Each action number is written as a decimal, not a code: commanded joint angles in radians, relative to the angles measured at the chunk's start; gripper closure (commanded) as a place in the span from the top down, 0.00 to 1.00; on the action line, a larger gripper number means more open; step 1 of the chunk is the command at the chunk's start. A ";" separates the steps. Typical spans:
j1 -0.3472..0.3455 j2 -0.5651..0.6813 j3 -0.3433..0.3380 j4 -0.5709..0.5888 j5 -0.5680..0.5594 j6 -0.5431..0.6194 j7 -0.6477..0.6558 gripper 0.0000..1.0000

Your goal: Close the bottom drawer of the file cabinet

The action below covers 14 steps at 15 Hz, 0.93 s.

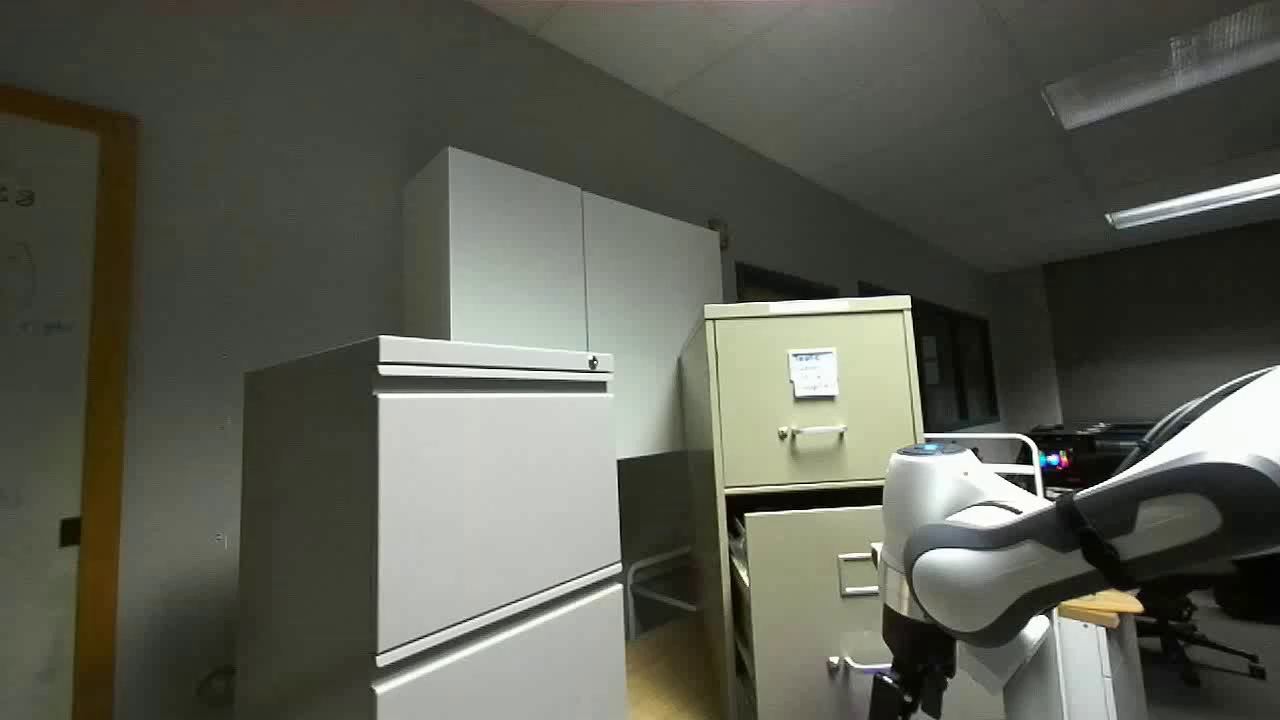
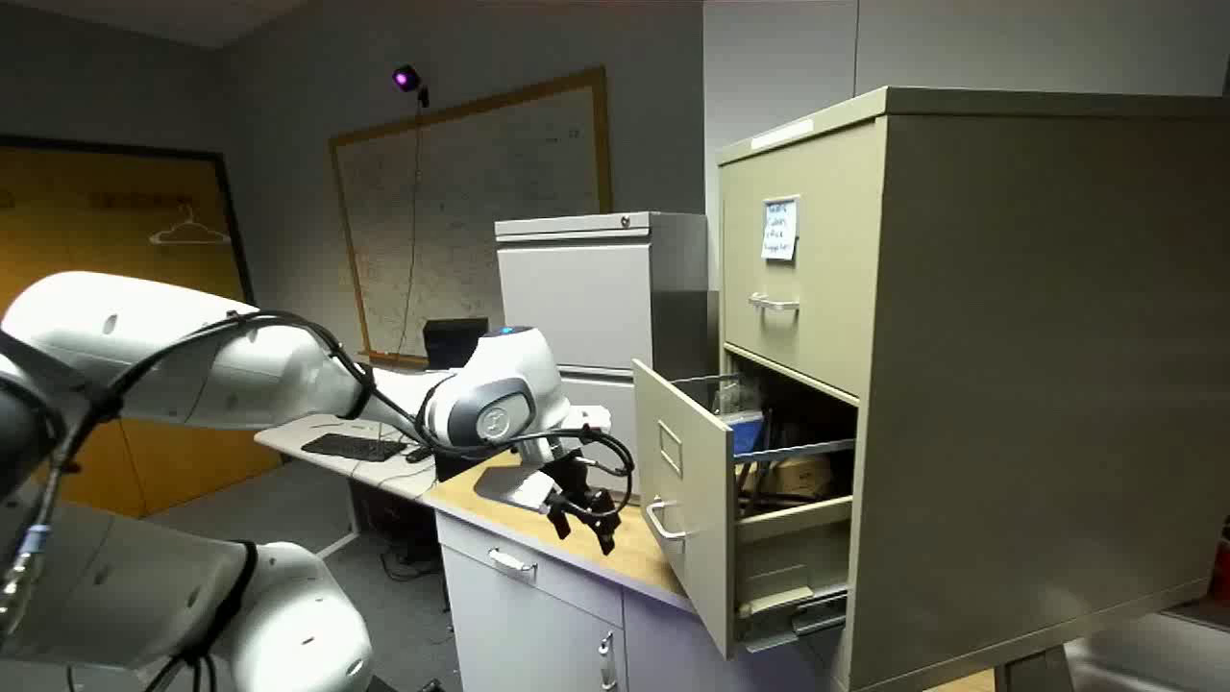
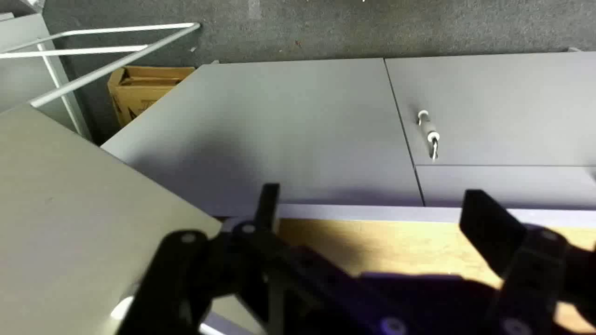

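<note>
The beige file cabinet (image 1: 703, 520) (image 2: 1038, 384) stands upright in both exterior views. Its upper drawer, with a white card, is shut. The bottom drawer (image 1: 800, 590) (image 2: 684, 481) is pulled out, with a label holder and metal pull on its front. A blue item and other contents show inside it. My gripper (image 2: 584, 533) is in front of the drawer front, beside the pull, with a gap visible between them. It also shows at the lower edge of an exterior view (image 1: 910, 690). In the wrist view the gripper (image 3: 371, 202) is open and empty, with the drawer front (image 3: 70, 209) at left.
A counter with a wooden top (image 2: 490, 485) and grey doors (image 3: 279, 125) is below the gripper. A light-grey cabinet (image 1: 490, 520) (image 2: 581, 298) stands beside the file cabinet. A white cart rail (image 3: 116, 67) and a cardboard box (image 3: 144, 93) are at upper left in the wrist view.
</note>
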 commanded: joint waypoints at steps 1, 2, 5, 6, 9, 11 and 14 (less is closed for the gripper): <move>-0.001 0.002 0.003 -0.005 0.003 -0.008 -0.001 1.00; -0.001 0.005 0.003 -0.014 0.003 -0.008 -0.002 1.00; -0.001 0.012 0.003 -0.017 0.003 -0.008 -0.002 1.00; -0.001 0.013 0.003 -0.017 0.003 -0.008 -0.002 1.00; -0.002 0.021 0.000 0.003 0.021 -0.013 0.018 0.79; -0.020 0.016 0.012 0.011 0.028 0.021 0.076 0.69; -0.052 0.007 0.022 0.028 0.047 0.088 0.194 0.42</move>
